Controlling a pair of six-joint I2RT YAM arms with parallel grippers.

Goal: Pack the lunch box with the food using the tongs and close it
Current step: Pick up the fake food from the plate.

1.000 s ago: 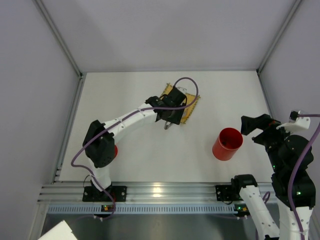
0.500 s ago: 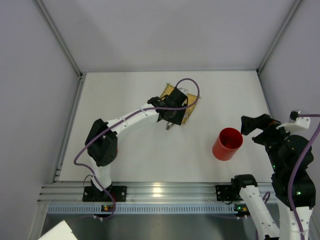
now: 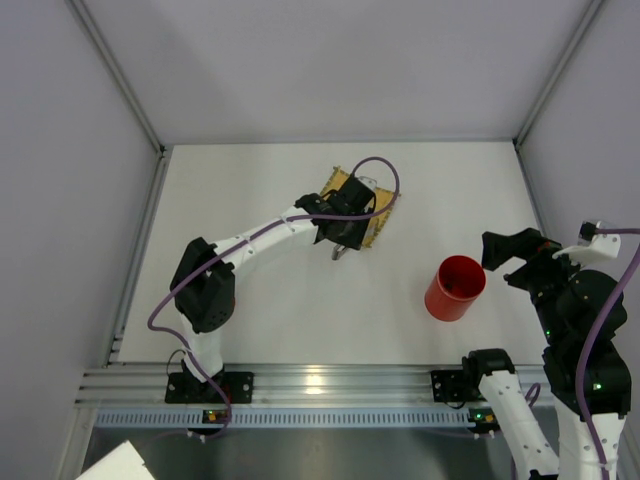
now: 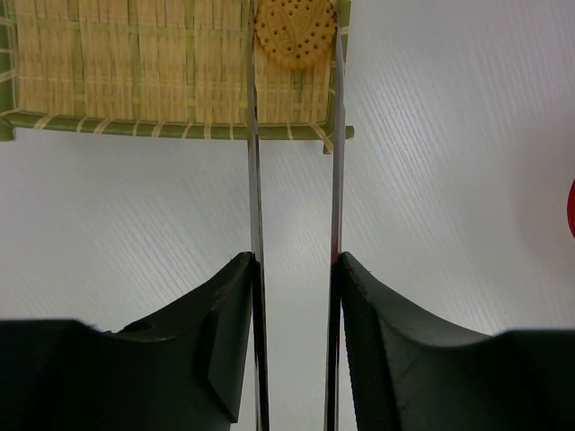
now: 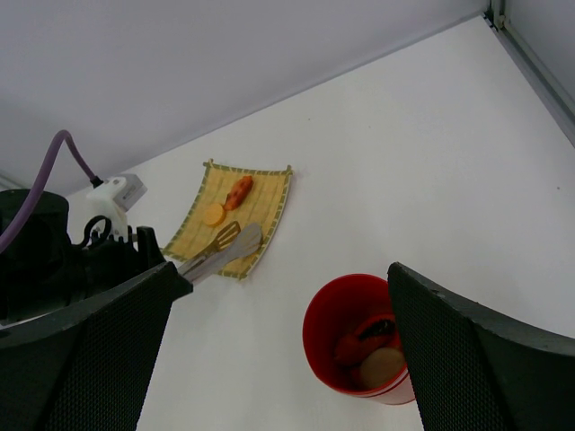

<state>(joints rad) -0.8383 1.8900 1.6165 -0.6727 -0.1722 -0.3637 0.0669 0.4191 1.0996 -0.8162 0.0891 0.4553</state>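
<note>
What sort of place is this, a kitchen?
Probably a robotics lab test cell, not a kitchen: a white table boxed in by plain grey panels, two robot arms bolted to a metal rail at its edge, and toy food on a woven mat near a red lunch box.

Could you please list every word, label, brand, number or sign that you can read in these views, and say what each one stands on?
No readable text in any view.
The lunch box, the tongs and the mat carry no print.
The biscuit bears only a pattern of dots and pressed lines, no letters.
</note>
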